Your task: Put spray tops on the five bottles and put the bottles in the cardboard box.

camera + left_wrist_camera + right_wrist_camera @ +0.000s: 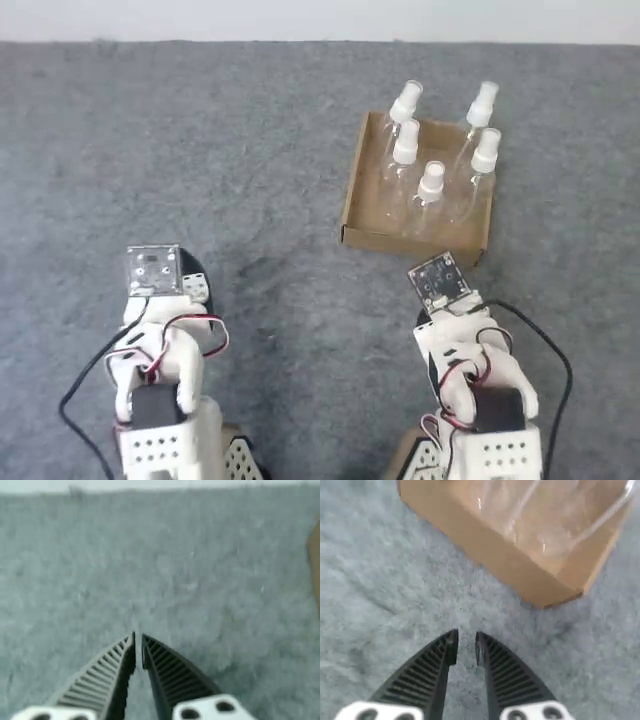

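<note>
We find the five bottles [430,205] standing inside the cardboard box [415,241], which sits on the grey carpet [250,150] on the far side of the scene, just right of centre. Each bottle is clear and carries one of the white spray tops [405,148]. Two bottles stand along the far side of the box, two in the middle and one nearest the arms. All five are upright, long axes vertical and tops uppermost. We cannot tell which way the nozzles face.

The right gripper [466,647] is just short of the near wall of the box, apart from it, and points toward it. Its wrist view shows that wall and the clear bottle bodies [540,510] behind it. Its jaws are drawn all but together, with a slim gap at the tips and nothing between them.

The left gripper [138,647] is well apart from the box, to the near left over bare carpet. Its jaws are together and hold nothing.

Both arms lie along the near edge, the left arm [160,370] to the left and the right arm [470,370] to the right.
</note>
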Robot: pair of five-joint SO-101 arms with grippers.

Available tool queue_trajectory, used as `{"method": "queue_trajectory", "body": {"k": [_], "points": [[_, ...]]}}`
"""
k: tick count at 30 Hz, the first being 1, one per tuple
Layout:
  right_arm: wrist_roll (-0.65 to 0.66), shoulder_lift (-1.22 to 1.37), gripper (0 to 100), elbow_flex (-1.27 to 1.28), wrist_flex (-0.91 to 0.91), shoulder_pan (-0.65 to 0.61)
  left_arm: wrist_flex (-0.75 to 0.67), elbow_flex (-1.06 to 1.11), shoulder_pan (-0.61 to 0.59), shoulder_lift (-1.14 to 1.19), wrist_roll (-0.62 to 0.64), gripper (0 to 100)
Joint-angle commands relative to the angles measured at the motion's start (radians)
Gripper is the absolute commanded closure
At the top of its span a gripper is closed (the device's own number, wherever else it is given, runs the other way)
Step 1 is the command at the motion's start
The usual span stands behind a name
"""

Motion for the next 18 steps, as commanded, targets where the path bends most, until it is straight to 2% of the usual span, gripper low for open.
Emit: {"method": "queue_trajectory", "body": {"k": [1, 7, 13, 18], "points": [[0.014, -0.013, 99.1, 0.064, -0.085, 0.038, 0.06, -0.007, -0.02, -0.012, -0.008, 99], [-0.061, -0.022, 99.1, 0.06, -0.013, 0.054, 0.183, -0.007, -0.081, -0.009, -0.008, 99], [-0.063, -0.022, 99.0, 0.06, 0.125, 0.077, 0.385, -0.007, -0.16, -0.014, -0.008, 99], [-0.063, -0.016, 99.0, 0.06, 0.163, 0.071, 0.384, -0.007, -0.161, -0.015, -0.006, 99]]}}
